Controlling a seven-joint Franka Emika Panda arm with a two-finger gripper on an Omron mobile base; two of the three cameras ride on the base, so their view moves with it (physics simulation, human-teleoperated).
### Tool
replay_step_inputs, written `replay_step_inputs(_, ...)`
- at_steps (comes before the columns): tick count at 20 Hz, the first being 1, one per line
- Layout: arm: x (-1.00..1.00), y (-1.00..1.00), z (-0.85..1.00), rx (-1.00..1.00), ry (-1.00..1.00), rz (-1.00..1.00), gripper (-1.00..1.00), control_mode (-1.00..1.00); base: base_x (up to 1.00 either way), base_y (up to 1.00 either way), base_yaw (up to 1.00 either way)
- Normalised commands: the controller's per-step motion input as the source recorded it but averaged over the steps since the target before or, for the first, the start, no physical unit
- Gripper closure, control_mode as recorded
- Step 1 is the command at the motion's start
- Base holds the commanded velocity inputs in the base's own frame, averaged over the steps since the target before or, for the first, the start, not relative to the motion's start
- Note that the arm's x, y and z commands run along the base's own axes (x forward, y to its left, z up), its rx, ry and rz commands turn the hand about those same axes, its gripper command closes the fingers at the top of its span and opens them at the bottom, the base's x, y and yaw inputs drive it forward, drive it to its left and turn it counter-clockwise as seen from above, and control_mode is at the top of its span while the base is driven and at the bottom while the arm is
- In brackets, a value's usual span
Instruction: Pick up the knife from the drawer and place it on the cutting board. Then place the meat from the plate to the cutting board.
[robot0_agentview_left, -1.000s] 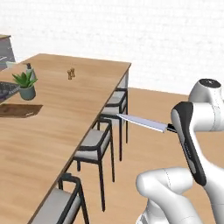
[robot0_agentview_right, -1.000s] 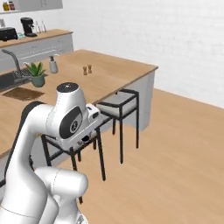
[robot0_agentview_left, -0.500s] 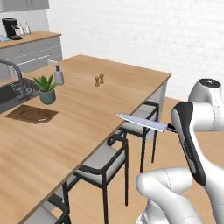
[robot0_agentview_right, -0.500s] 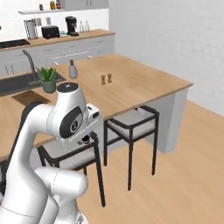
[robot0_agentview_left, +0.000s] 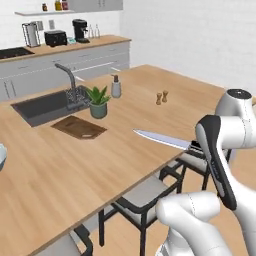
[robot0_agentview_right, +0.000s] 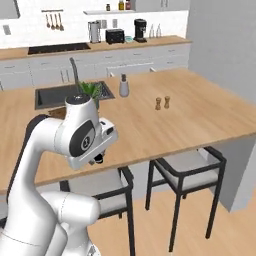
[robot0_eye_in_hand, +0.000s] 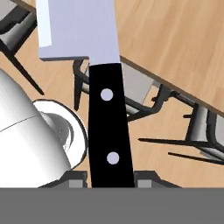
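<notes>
**Knife held out over the surface edge**

No writing or brand can be read anywhere. One knife (robot0_agentview_left: 162, 140) is clamped by its black handle in the end effector (robot0_eye_in_hand: 110, 177), whose fingers close narrow on the handle; two pale rivets show on it. The silver blade reaches out level over the near edge of the wooden surface (robot0_agentview_left: 60, 170), its tip pointing toward the one dark cutting board (robot0_agentview_left: 79, 127). The board lies well apart from the blade, just beside the sink (robot0_agentview_left: 42, 106) and one potted plant (robot0_agentview_left: 98, 101). One soap bottle (robot0_agentview_left: 116, 87) and two small shakers (robot0_agentview_left: 161, 97) stand further along. Bare wood lies between blade and board. At least three stools (robot0_agentview_right: 186, 167) are tucked under the near edge.
</notes>
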Motion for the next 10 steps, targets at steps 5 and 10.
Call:
replay_step_inputs(5,0.0,0.0,0.0,0.0,0.0,0.0,1.0,1.0,0.08,0.07,0.57)
replay_step_inputs(10,0.0,0.0,0.0,0.0,0.0,0.0,1.0,1.0,0.04,0.04,0.62)
